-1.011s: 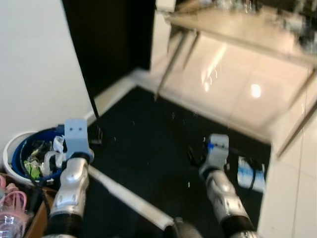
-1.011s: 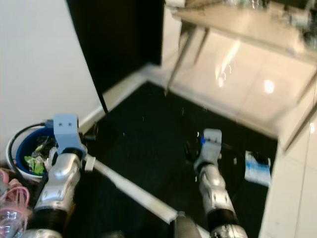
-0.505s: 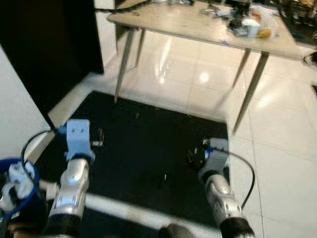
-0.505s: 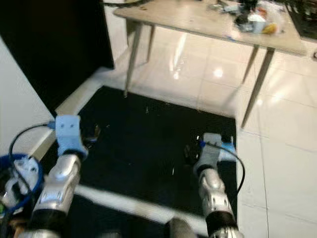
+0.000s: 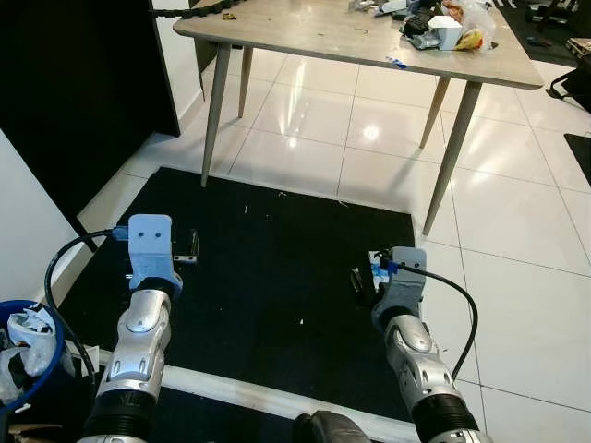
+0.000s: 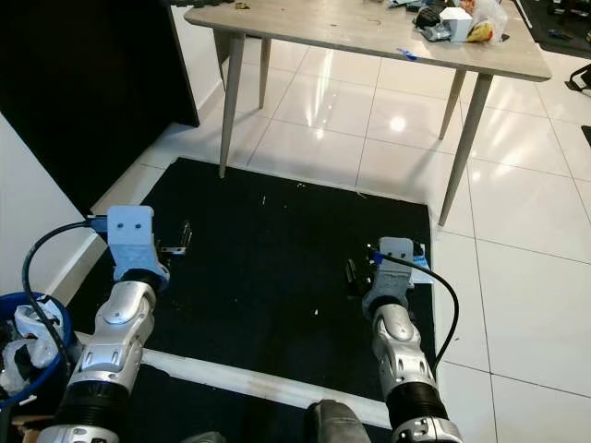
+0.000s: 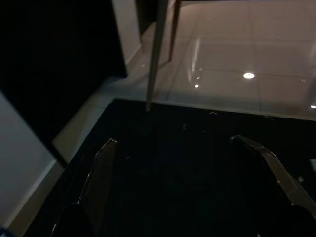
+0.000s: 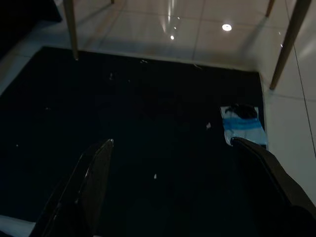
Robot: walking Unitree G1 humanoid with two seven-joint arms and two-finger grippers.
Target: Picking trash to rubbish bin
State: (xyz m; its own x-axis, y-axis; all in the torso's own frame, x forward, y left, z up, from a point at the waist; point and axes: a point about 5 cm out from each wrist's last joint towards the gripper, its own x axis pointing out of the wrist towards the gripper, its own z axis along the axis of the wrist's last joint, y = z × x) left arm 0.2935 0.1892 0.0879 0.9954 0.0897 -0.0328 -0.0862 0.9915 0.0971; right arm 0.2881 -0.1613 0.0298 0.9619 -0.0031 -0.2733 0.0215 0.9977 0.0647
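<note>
Both my grippers, left (image 7: 197, 168) and right (image 8: 182, 173), hover over the black mat (image 5: 277, 249), fingers spread wide, holding nothing. A blue-white wrapper (image 8: 242, 126) lies at the mat's edge. The blue bin (image 6: 28, 346) sits by my left arm.

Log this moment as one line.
left gripper open, empty | right gripper open over black mat | blue-white wrapper on mat | blue bin at robot's left

Head eyes look down on the mat (image 5: 277, 268) and far bench (image 5: 351, 37); wrist cameras face forward, low over the same mat.
</note>
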